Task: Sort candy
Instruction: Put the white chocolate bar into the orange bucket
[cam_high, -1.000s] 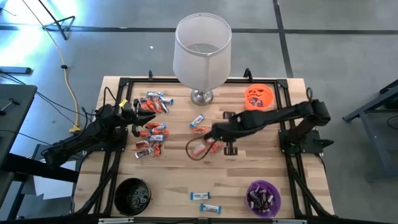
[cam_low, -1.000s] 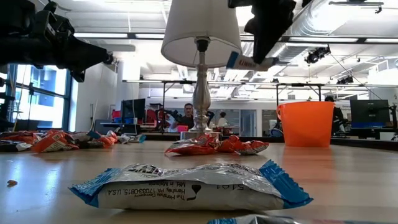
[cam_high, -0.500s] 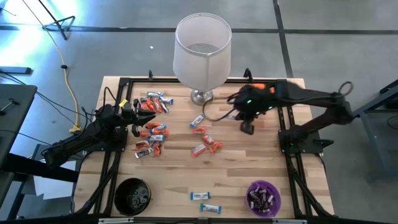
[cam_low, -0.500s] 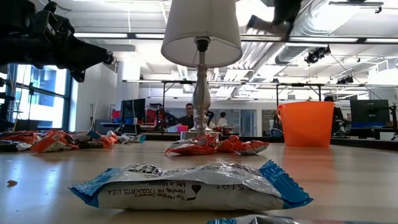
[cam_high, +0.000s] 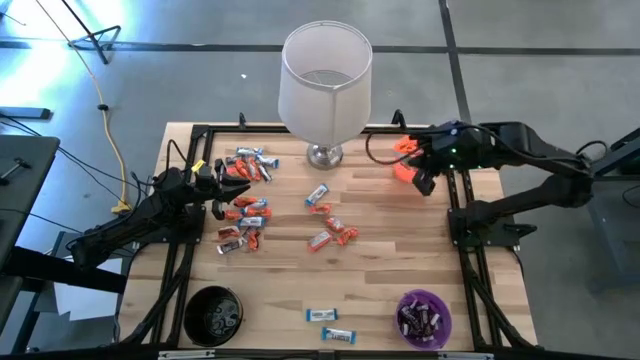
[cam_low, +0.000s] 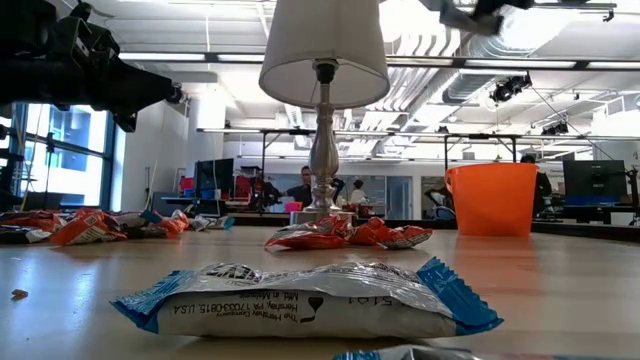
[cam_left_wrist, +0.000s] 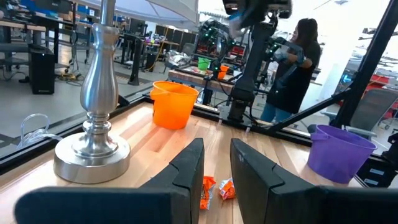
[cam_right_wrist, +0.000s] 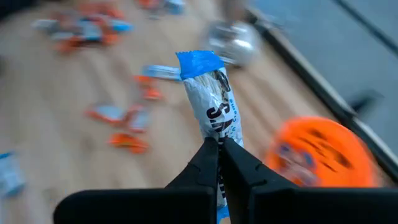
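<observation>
Risk first: I have the right gripper (cam_right_wrist: 217, 146) clamped on one silvery blue-white candy bar (cam_right_wrist: 209, 93), pinched near its middle, so about half of the wrapper stands free beyond the fingertips. I judge that a slick wrapper held this way may slip or swing and fall beside the bowl rather than into it. In the high view this gripper (cam_high: 425, 178) hangs at the near edge of the orange bowl (cam_high: 413, 155), not squarely over it, so an early release would likely miss. The lamp (cam_high: 323, 85) stands close by; a wide swing of the arm could clip its shade. The left gripper (cam_left_wrist: 214, 171) waits low at the table's left side beside a cluster of candy (cam_high: 243, 210), jaws narrowly parted and holding nothing. More candy lies mid-table (cam_high: 331, 235) and along the front edge (cam_high: 328, 325). The wooden table (cam_high: 380, 270) also carries a black bowl (cam_high: 213, 317) and a purple bowl (cam_high: 424, 318) with bars inside. Beyond it I see an open workshop with benches and a person (cam_left_wrist: 292, 68) standing.
</observation>
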